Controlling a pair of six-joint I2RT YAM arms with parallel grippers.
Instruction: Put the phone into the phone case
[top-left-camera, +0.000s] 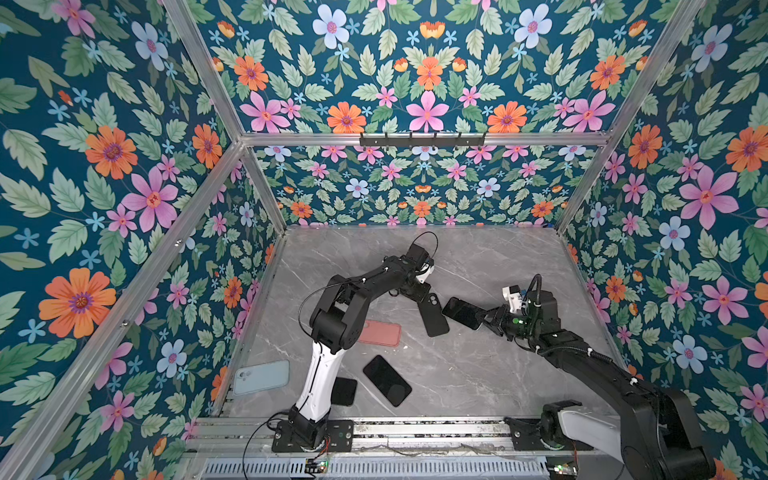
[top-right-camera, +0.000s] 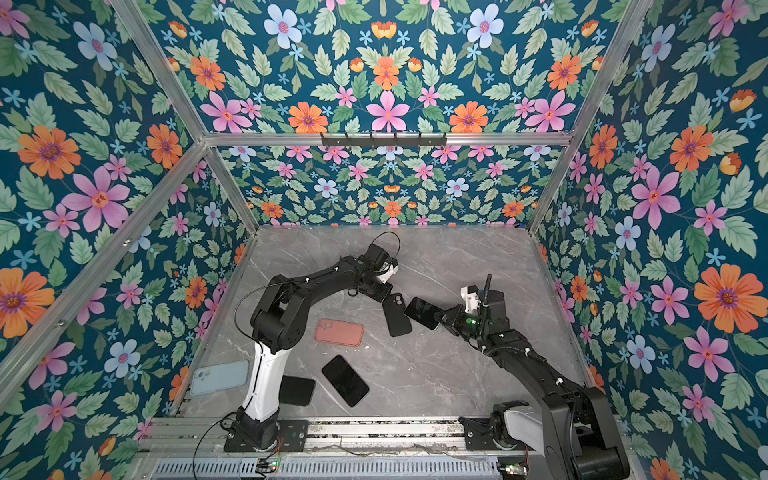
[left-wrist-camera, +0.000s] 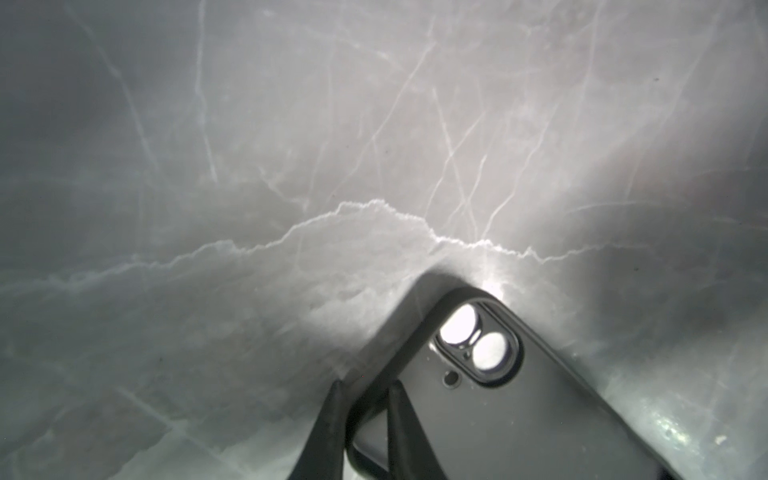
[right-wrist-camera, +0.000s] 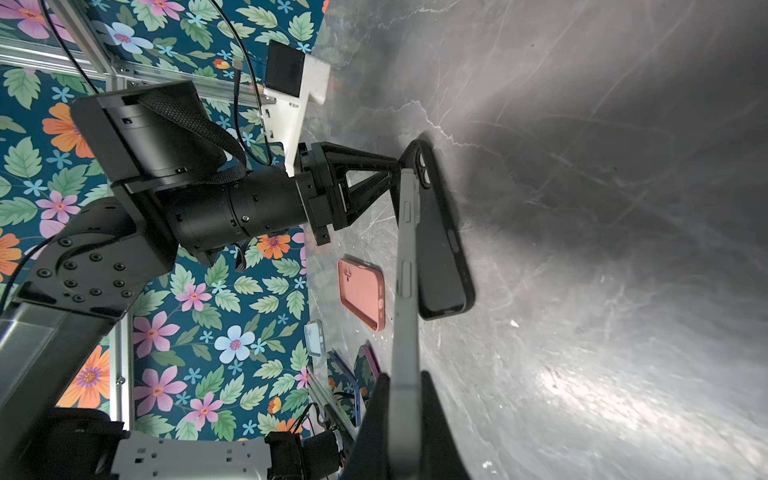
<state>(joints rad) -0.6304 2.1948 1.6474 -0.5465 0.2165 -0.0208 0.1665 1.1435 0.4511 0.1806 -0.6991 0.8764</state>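
Phone case and phone meet near the middle of the grey marble table, the broadest thing we see between the flowered walls. Next in size, the left arm bends over from the near rail toward the far side, and the right arm reaches in from the near right corner. We see the black case with its camera-cutout end at the left gripper, whose fingers are closing on the case's rim, one inside the shell and one outside. The right gripper pinches the phone by one short end and holds it tilted, clear of the table. Its free end is just beside the case's cutout end, and we cannot tell whether they touch. Nearer the rail lie a pale blue case, a salmon case partly behind the left arm, a spare black phone apart from the rest, and another dark phone half hidden by that arm.
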